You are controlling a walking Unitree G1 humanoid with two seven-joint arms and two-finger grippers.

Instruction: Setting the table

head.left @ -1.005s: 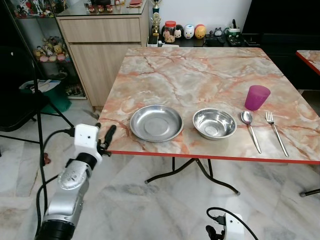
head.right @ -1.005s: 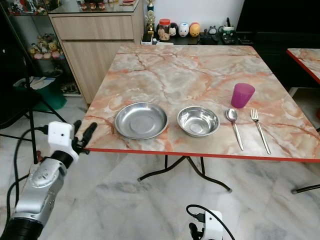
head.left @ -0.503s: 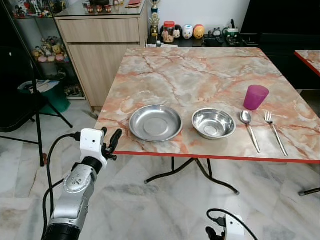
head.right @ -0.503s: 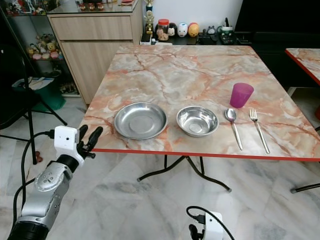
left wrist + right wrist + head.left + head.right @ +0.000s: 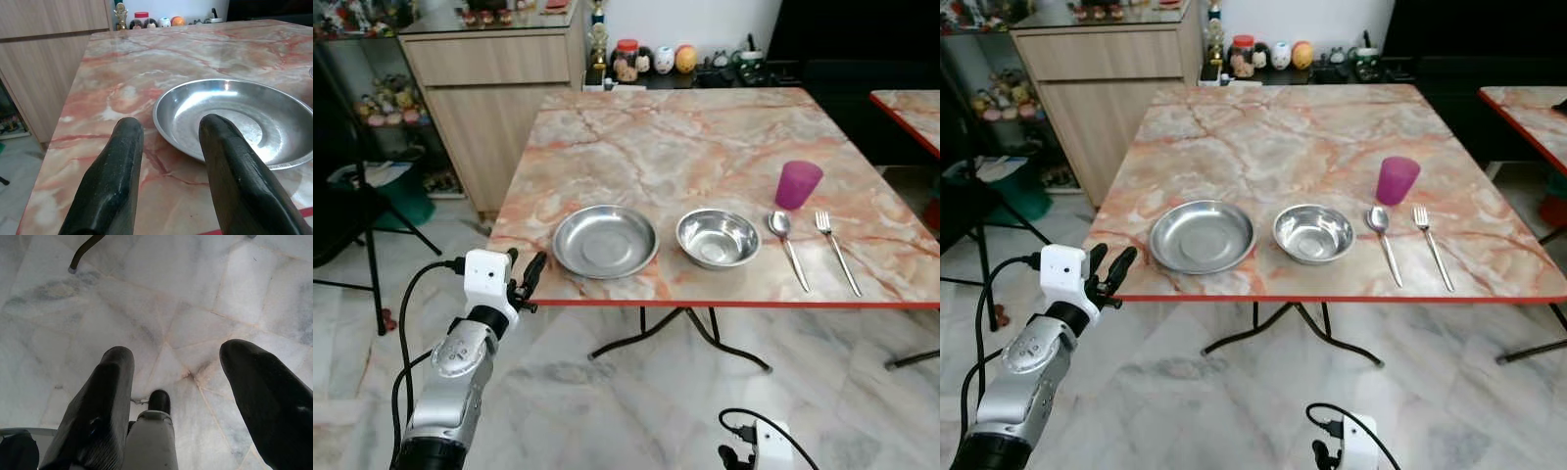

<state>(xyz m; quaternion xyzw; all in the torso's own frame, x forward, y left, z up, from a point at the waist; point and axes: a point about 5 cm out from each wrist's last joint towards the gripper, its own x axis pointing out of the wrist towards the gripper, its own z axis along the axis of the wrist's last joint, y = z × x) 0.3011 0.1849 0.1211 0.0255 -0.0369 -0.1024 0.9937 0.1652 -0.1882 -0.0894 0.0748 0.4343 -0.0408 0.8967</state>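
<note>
Steel plate [image 5: 234, 120] just beyond left gripper [image 5: 168, 142] (fingers parted)

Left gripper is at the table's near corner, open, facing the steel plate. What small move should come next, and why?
Probably ease the left gripper forward over the table edge toward the near rim of the steel plate. Its fingers are open and empty, lined up short of the rim, with bare marble between. The right gripper hangs open over the floor.
</note>
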